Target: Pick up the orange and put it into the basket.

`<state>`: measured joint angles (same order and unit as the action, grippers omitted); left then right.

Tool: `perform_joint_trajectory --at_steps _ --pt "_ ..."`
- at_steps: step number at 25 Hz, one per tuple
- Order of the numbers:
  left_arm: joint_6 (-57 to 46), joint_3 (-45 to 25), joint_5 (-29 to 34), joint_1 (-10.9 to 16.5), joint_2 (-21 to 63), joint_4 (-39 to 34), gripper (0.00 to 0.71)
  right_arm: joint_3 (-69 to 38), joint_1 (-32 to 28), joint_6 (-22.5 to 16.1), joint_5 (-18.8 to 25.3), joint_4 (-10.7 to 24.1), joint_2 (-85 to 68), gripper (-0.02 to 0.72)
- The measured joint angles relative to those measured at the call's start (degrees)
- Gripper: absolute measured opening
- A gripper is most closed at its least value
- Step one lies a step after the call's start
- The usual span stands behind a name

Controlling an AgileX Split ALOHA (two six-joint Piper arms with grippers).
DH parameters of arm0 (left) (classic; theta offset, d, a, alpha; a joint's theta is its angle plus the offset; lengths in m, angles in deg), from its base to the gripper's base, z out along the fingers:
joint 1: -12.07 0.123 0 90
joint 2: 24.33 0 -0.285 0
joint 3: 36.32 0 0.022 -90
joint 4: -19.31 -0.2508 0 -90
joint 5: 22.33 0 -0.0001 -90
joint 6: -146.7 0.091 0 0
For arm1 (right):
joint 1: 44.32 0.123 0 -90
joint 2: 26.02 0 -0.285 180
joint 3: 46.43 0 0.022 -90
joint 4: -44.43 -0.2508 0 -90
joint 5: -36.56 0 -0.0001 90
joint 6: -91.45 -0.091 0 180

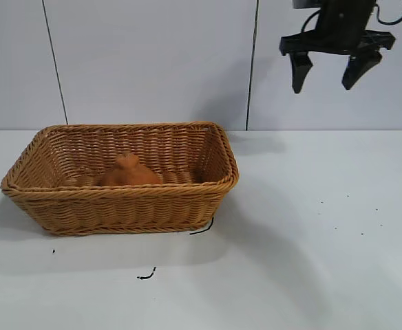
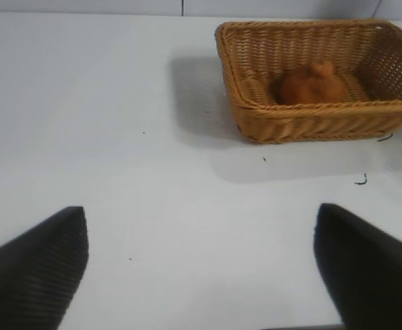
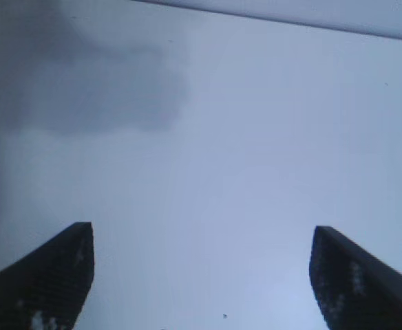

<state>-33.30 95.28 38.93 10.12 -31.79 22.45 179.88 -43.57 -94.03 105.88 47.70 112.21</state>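
Observation:
The dull-orange fruit with a knobby top, the orange (image 1: 127,172), lies inside the tan wicker basket (image 1: 118,201) at the left of the table; the left wrist view shows the orange (image 2: 312,84) on the floor of that basket (image 2: 304,119) too. My right gripper (image 1: 326,81) hangs high at the upper right, well clear of the basket, open and empty; its fingers (image 3: 49,278) frame only bare table. My left gripper (image 2: 201,227) is open and empty over the table, far from the basket, and is out of the exterior view.
A short black thread (image 1: 202,227) lies by the basket's front right corner and another black scrap (image 1: 146,275) lies nearer the front edge. White table surface (image 1: 325,227) stretches right of the basket. A panelled wall (image 1: 153,62) stands behind.

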Motion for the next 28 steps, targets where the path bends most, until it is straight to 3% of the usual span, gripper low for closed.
perform_joint_trajectory --at_steps 6,15,28 --pt "0.0 0.0 0.0 0.0 0.0 0.0 0.639 -11.1 -0.1 2.4 -0.1 -0.8 -5.0 0.611" --pt "0.0 0.0 0.0 0.0 0.0 0.0 0.639 -38.8 0.0 3.7 0.1 -3.8 -23.7 0.611" --pt "0.0 0.0 0.0 0.0 0.0 0.0 0.639 -82.2 0.6 3.7 -1.0 -4.1 -68.4 0.611"
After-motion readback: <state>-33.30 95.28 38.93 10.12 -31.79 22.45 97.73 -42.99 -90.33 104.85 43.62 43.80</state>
